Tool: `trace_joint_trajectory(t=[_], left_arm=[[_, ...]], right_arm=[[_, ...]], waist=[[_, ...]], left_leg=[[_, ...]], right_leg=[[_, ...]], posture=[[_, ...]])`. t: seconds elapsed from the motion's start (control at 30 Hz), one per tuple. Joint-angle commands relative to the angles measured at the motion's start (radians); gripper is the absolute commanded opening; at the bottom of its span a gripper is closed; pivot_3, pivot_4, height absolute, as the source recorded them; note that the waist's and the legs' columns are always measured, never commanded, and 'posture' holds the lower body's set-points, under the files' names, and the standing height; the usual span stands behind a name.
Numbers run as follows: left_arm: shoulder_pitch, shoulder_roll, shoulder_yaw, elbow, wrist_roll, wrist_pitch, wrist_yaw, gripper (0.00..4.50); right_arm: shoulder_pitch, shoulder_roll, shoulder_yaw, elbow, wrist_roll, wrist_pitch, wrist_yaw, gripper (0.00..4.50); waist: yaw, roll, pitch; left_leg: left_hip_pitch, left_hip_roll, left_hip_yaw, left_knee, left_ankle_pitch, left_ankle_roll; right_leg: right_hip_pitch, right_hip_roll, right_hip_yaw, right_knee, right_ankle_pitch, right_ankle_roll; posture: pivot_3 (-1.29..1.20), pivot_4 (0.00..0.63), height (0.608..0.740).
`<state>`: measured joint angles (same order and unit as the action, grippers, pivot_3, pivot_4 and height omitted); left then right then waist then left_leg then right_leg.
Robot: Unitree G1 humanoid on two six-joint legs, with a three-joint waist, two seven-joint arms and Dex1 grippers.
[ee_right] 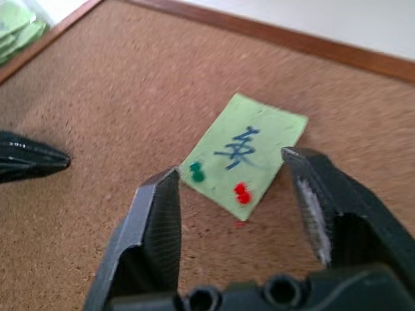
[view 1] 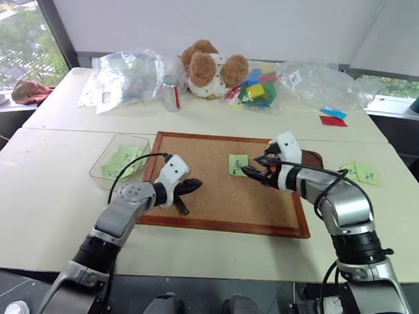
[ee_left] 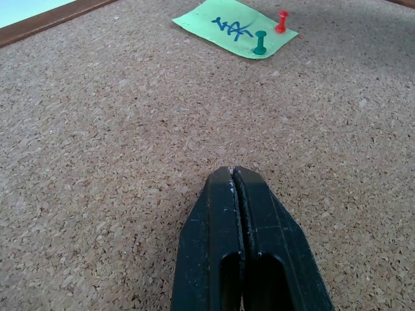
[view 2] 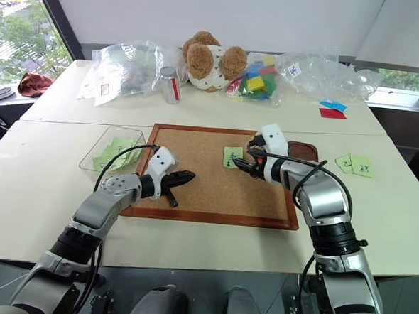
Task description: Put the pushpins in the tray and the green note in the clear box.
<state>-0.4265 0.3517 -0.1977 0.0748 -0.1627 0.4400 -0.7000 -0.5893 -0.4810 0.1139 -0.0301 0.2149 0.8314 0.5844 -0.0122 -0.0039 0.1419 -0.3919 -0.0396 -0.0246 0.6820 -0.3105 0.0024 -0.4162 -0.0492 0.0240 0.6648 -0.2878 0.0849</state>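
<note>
the green note (ee_right: 245, 154) lies on the corkboard (view 1: 207, 199), held by a green pin (ee_right: 197, 172) and a red pin (ee_right: 242, 192); the right gripper (ee_right: 231, 175) hangs just over it, fingers spread around the pins, touching nothing; the left gripper (ee_left: 235, 178), clenched empty, rests nearer the corkboard's left edge, the clear box (view 1: 102, 166) beyond it, the tray (view 1: 310, 159) at the right edge

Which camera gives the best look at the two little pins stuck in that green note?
The left wrist view: the green pushpin and the red pushpin stand sharp in side profile on the green note. The right wrist view shows them from above as blurry dots between the open right gripper fingers. In the head views they are too small to make out.
</note>
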Motion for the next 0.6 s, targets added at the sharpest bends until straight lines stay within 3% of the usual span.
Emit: trace_joint_trajectory(t=[0.03,0.3,0.4,0.5,0.53,0.6], left_arm=[[0.032,0.009,-0.015,0.023,0.018,0.019,-0.002,0.0],[0.049,0.016,-0.013,0.002,0.018,0.023,0.001,0.0],[0.053,0.018,-0.011,-0.002,0.019,0.025,0.002,0.0],[0.053,0.018,-0.011,-0.001,0.02,0.025,0.003,0.0],[0.052,0.017,-0.012,0.002,0.021,0.025,0.003,0.0],[0.051,0.015,-0.013,0.005,0.021,0.024,0.004,0.0]], right_arm=[[-0.016,0.016,0.005,0.033,-0.021,-0.057,-0.008,2.61],[-0.025,0.032,0.012,0.115,-0.046,-0.113,0.0,2.61],[-0.028,0.035,0.012,0.123,-0.049,-0.122,0.001,1.79],[-0.034,0.036,0.009,0.12,-0.048,-0.122,0.003,0.37],[-0.036,0.035,0.008,0.114,-0.047,-0.119,0.004,0.08],[-0.037,0.033,0.007,0.105,-0.046,-0.115,0.007,0.08]], waist=[[0.0,0.0,0.0],[-0.002,0.0,0.0],[-0.002,0.0,0.0],[-0.002,0.0,0.0],[-0.002,0.0,0.0],[-0.001,0.0,0.0]], left_leg=[[0.0,0.0,0.0,0.0,0.0,0.0],[0.0,0.0,0.0,0.0,0.0,0.0],[0.0,0.0,0.0,0.0,0.0,0.0],[0.0,0.0,0.0,-0.001,0.0,0.0],[0.0,0.0,0.0,-0.001,0.0,0.0],[0.0,0.0,0.0,0.0,0.0,0.0]], right_leg=[[0.0,0.0,0.0,0.0,0.0,0.0],[0.0,0.0,0.0,0.0,0.0,0.0],[0.0,0.0,0.0,0.0,0.0,0.0],[0.0,0.0,0.0,0.0,0.0,0.0],[0.0,0.0,0.0,0.0,0.0,0.0],[0.0,0.0,0.0,0.0,0.0,0.0]], posture=[[0.0,0.15,0.74],[0.0,0.15,0.74],[0.0,0.15,0.74],[0.0,0.15,0.74],[0.0,0.15,0.74],[0.0,0.15,0.74]])
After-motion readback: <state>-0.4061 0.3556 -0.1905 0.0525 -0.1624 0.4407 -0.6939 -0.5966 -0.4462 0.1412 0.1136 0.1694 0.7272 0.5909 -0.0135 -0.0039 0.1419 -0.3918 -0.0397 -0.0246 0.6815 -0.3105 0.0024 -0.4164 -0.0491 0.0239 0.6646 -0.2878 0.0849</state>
